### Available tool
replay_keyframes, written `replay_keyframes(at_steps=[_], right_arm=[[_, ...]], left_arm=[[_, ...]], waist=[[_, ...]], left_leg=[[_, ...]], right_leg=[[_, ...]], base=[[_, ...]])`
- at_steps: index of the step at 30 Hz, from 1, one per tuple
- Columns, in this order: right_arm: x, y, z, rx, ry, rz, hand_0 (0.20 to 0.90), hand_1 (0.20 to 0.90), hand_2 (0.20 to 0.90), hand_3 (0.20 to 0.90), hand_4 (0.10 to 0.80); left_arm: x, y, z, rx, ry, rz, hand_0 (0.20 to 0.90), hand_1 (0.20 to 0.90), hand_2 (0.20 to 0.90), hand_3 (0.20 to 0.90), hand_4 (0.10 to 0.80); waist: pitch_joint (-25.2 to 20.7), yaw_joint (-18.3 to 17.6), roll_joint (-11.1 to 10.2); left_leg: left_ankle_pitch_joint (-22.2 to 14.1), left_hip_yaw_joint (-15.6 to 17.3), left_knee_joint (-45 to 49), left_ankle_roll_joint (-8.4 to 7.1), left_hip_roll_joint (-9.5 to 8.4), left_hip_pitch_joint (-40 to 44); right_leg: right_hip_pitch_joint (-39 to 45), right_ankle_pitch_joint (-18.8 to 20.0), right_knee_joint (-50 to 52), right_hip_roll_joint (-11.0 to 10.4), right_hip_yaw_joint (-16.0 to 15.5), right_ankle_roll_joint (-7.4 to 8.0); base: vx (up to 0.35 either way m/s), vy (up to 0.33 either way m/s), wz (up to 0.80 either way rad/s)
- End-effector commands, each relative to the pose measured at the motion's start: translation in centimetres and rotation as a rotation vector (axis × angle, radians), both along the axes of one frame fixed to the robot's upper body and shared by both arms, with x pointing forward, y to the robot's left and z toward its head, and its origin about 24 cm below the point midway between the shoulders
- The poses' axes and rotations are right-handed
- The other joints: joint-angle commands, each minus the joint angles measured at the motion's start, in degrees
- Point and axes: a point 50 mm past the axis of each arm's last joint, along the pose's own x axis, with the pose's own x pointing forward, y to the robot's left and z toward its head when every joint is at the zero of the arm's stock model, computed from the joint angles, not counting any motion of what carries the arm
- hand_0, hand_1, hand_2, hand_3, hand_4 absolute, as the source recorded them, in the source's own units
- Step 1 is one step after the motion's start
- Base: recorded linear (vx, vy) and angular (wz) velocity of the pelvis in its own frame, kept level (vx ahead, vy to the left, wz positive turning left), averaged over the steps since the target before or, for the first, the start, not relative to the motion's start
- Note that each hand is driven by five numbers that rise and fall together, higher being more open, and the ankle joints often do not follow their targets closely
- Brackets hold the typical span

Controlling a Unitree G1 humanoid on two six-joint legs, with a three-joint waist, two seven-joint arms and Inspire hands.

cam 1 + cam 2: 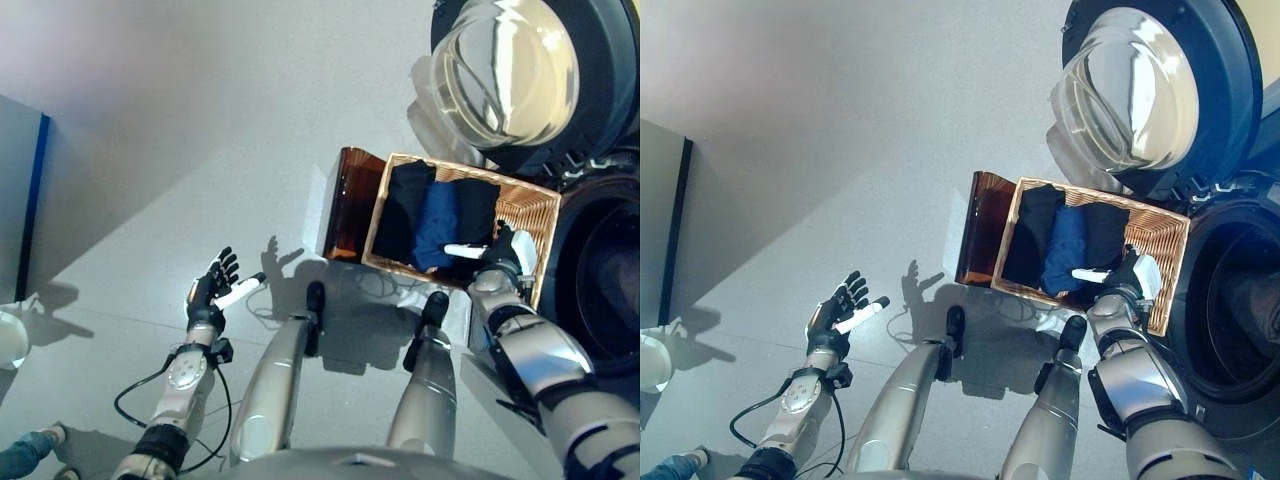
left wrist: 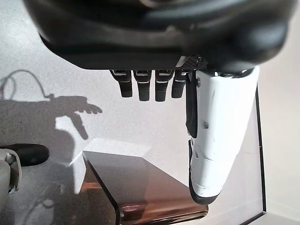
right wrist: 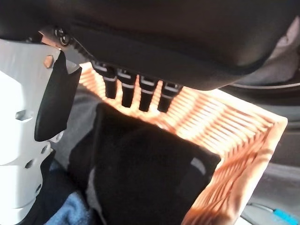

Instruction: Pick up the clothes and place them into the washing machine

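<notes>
Folded clothes (image 1: 440,220), black and blue, lying in wicker basket (image 1: 535,215) left of washing machine (image 1: 1230,300), door open. Right hand (image 1: 502,252) poised over basket, fingers extended, empty. Left hand (image 1: 212,285) spread wide above floor, holding nothing.

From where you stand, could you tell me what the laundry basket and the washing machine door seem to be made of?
The basket looks like woven wicker or rattan, matt and light tan: its walls show ribbed, interlaced strands. The washing machine door seems to be a clear domed window of glass or plastic, glossy with reflections, set in a dark ring that is probably plastic. The clothes inside the basket look like soft fabric.
</notes>
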Motion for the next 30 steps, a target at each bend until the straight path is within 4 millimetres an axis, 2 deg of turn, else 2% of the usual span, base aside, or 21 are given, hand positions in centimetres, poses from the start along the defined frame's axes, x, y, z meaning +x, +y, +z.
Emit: replay_keyframes(at_steps=[1,6,13,17,21,29,30], right_arm=[[-0.9,-3.8,2.4,-0.111,-0.071,-0.077,0.9,0.9,0.9,0.9,0.8],[-1.2,-4.4,2.6,-0.108,-0.084,-0.096,0.9,0.9,0.9,0.9,0.8],[-0.7,-5.2,4.4,-0.133,-0.148,-0.096,0.9,0.9,0.9,0.9,0.8],[-0.6,-6.1,5.7,-0.168,-0.153,-0.116,0.9,0.9,0.9,0.9,0.8],[-0.3,-6.1,6.3,-0.171,-0.171,-0.121,0.9,0.9,0.9,0.9,0.8],[0.4,-4.9,5.9,-0.184,-0.163,-0.081,0.9,0.9,0.9,0.9,0.8],[0.5,-5.0,6.3,-0.187,-0.171,-0.087,0.9,0.9,0.9,0.9,0.8]], left_arm=[[-1.0,2.5,1.7,0.056,-0.099,0.053,0.9,0.9,0.9,0.9,0.8],[-1.3,2.5,1.3,0.055,-0.084,0.052,0.9,0.9,0.9,0.9,0.8],[-1.4,2.7,1.3,0.059,-0.083,0.048,0.9,0.9,0.9,0.9,0.8],[-1.6,2.5,1.4,0.055,-0.084,0.023,0.9,0.9,0.9,0.9,0.8],[-1.8,2.6,1.4,0.058,-0.081,0.02,0.9,0.9,0.9,0.9,0.8],[-1.7,2.7,2.1,0.058,-0.117,0.02,0.9,0.9,0.9,0.9,0.8],[-1.7,2.9,2.5,0.059,-0.135,0.022,0.9,0.9,0.9,0.9,0.8]], waist=[[-2.2,0.1,1.3],[-2.6,-0.1,1.2],[-2.8,-0.4,1.1],[-2.7,-0.2,1.8],[-2.6,0.0,2.2],[-2.2,0.2,2.6],[-2.2,0.5,2.7]], left_leg=[[2.0,-2.8,-3.9,-4.57,2.43,1.0],[2.2,-2.8,-4.9,-4.71,2.39,1.8],[2.2,-2.7,-4.9,-4.73,2.75,2.2],[2.3,-2.9,-4.2,-4.69,2.67,1.3],[2.5,-2.8,-4.1,-4.67,2.66,0.8],[2.5,-3.3,-2.6,-4.58,2.38,-1.3],[0.2,-3.8,-1.2,-4.82,2.22,-2.0]], right_leg=[[1.4,-2.4,6.8,0.5,1.5,-1.35],[2.1,-2.2,6.1,0.5,1.5,-1.2],[1.9,-2.5,6.5,0.9,1.9,-1.3],[1.2,-3.1,7.6,1.1,2.0,-1.55],[0.5,-3.4,8.2,1.2,2.1,-1.68],[-1.5,-4.0,10.4,1.3,2.1,-1.98],[-2.1,-6.1,12.1,1.2,2.5,-1.5]], base=[[0.0,0.0,0.0],[0.0,0.0,0.0],[-0.003,-0.005,0.0],[-0.013,-0.015,-0.01],[0.0,0.0,0.0],[-0.003,-0.005,0.02],[-0.051,0.006,0.05]])
